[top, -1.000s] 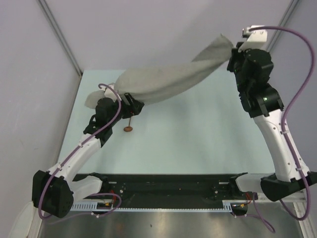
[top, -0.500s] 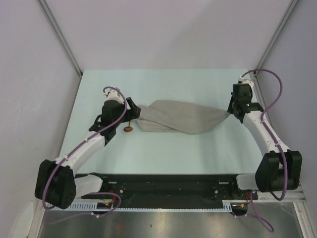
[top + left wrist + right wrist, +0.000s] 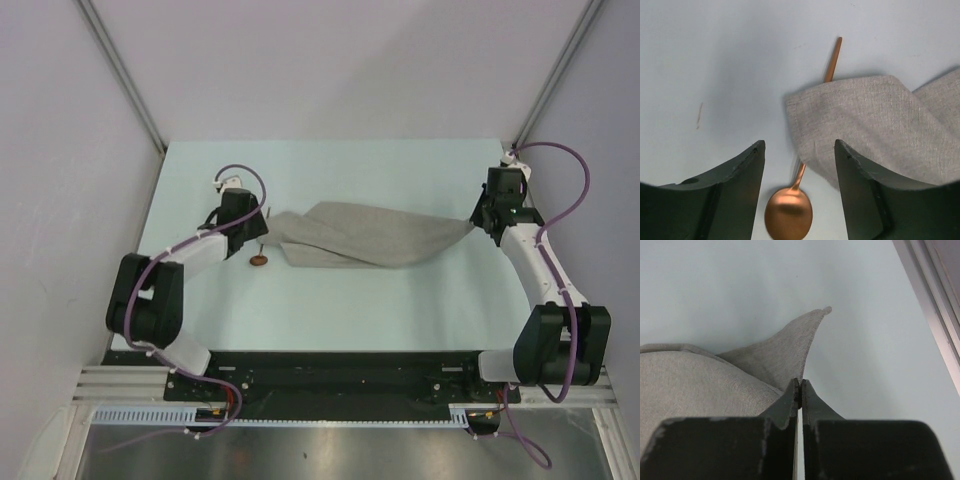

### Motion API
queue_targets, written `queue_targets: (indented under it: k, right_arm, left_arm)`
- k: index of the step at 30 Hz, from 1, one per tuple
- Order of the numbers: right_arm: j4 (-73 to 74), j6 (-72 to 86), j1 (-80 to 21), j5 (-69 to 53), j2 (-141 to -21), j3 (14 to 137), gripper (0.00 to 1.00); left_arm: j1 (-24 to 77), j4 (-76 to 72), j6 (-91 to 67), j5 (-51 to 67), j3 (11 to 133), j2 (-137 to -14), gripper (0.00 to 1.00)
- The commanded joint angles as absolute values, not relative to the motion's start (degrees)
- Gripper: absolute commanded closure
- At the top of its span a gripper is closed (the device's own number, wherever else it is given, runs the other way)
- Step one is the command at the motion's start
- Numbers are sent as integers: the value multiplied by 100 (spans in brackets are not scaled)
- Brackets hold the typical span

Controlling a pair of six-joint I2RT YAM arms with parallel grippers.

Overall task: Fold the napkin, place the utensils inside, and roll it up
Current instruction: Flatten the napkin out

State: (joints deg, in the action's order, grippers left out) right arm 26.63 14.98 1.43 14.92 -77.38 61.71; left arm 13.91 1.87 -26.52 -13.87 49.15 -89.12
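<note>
While the napkin [image 3: 370, 238] lies bunched across the table [image 3: 400, 300], one gripper pinches it and the other gapes over the spoon [image 3: 788, 216].

Seen from the left wrist, the left gripper [image 3: 799, 145] has its fingers [image 3: 740, 175] wide apart with nothing held. The spoon's bowl sits between them at 6 o'clock. Its handle runs toward 1 o'clock under a napkin corner that comes in from 3 o'clock, and its tip shows beyond the cloth. The right gripper [image 3: 800, 385] is closed tight, its fingertips nipping the napkin's edge, with a cloth point standing at 12 o'clock. From above, the cloth stretches from the left gripper at 9 o'clock to the right at 3 o'clock.
</note>
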Motion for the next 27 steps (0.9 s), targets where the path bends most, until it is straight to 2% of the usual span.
queue_targets:
  k: [1, 10, 15, 17, 19, 22, 26, 27]
  right_arm:
    - [2426, 1556, 211, 1407, -7761, 6231, 100]
    - [2426, 1521, 281, 1239, -7761, 6284, 100]
    - [2408, 1538, 290, 1204, -7761, 6258, 100]
    - [2417, 1538, 290, 1169, -7735, 6258, 100]
    - [2443, 1547, 299, 1143, -7717, 6240, 100]
    - [2426, 1599, 299, 1064, -7647, 6188, 100]
    - [2408, 1635, 299, 993, -7568, 6126, 100]
    - [2408, 1635, 299, 993, -7533, 6100, 100]
  left_arm:
    - [1257, 325, -2654, -871, 5510, -9517, 39]
    - [1169, 387, -2795, -1046, 5660, -9967, 35]
    - [1055, 457, -2883, -695, 5870, -10396, 35]
    - [967, 431, -2935, -520, 5906, -10485, 43]
    - [923, 404, -2953, -414, 5950, -10529, 43]
    - [888, 518, -2866, -334, 6064, -10608, 48]
    - [888, 580, -2821, -360, 6100, -10626, 75]
    - [888, 580, -2804, -352, 6108, -10626, 77]
